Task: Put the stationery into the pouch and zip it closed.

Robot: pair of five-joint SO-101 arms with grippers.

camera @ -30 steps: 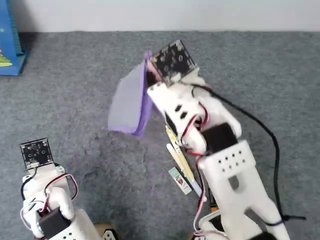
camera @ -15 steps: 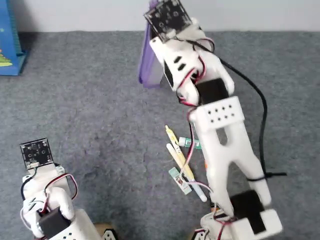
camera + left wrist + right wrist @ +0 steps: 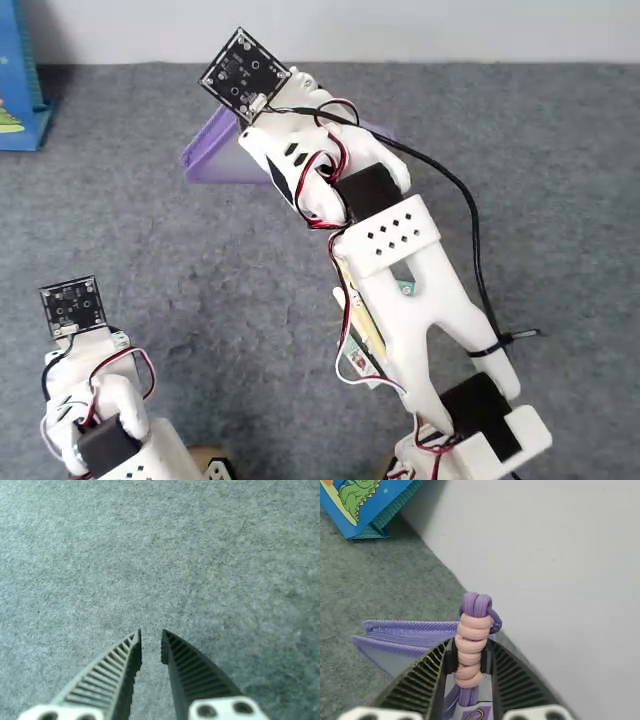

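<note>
1. Since a second ago, the right arm is stretched out farther across the bench (image 3: 150,260) and has swung over to its left. The purple pouch (image 3: 212,160) goes with it.
2. The right tool (image 3: 469,642) is clamped tight on the pink and purple cord (image 3: 472,620) at one end of the pouch. The pouch is at the far side of the bench, close to the wall (image 3: 545,555).
3. The left tool (image 3: 151,635) hovers over bare bench. Its two sides are a little apart, with nothing between them.
4. The pens (image 3: 362,335) lie on the bench, partly under the right arm and well apart from the pouch.
5. I think the pouch is light, soft and floppy. Held by the cord, it will swing and sag. A grip on the cloth edge by the zip would keep it steady.
6. The pens look thin and hard, so they may roll. Pinching one in the middle seems best.
</note>
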